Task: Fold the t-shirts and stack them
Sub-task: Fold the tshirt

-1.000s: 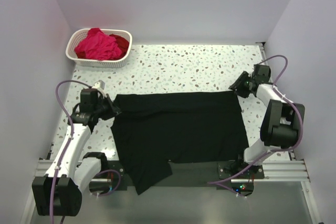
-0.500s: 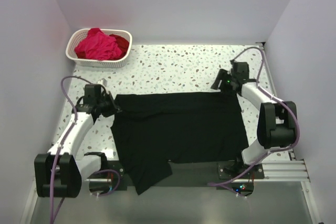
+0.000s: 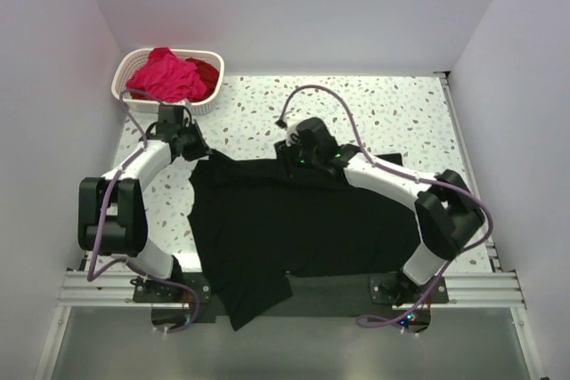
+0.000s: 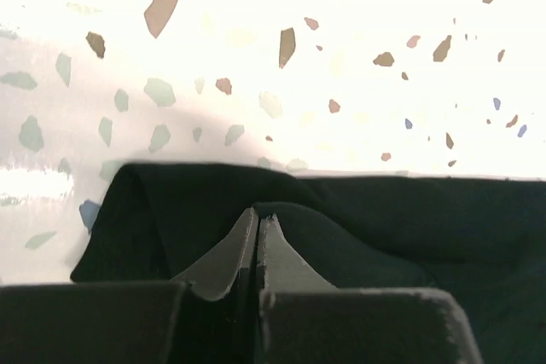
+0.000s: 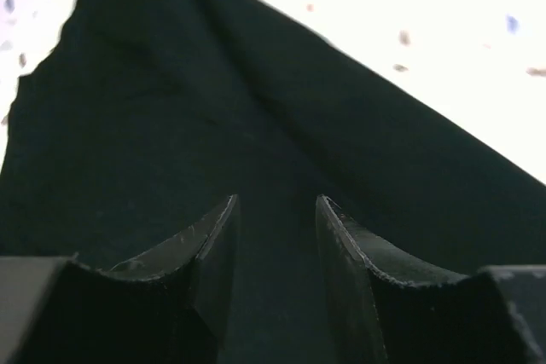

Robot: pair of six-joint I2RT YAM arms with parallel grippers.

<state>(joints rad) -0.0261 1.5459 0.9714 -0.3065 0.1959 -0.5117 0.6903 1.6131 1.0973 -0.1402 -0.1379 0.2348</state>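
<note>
Two tools, two different states. My left tool point(image 4: 258, 219) is closed to a hairline, and the black t-shirt point(image 3: 303, 220) humps up around its tips at the far left corner, so I judge I have a thin pinch of cloth there. My right tool point(image 5: 277, 210) stands partly open over the shirt's far edge, near the middle, holding nothing. The shirt lies spread on the tabletop point(image 3: 374, 109), its near part running past the near edge between my arm bases. The pink t-shirt point(image 3: 165, 76) and red t-shirt point(image 3: 207, 70) sit in the basket point(image 3: 169, 106).

My worry is the left pinch: so little cloth at the tips could slip out under a pull. If my right tool closes here, it may bunch a fold rather than catch the hem, and uneven pulls would skew the fold. The overhanging part could also drag or snag on the rail point(image 3: 472, 287).
</note>
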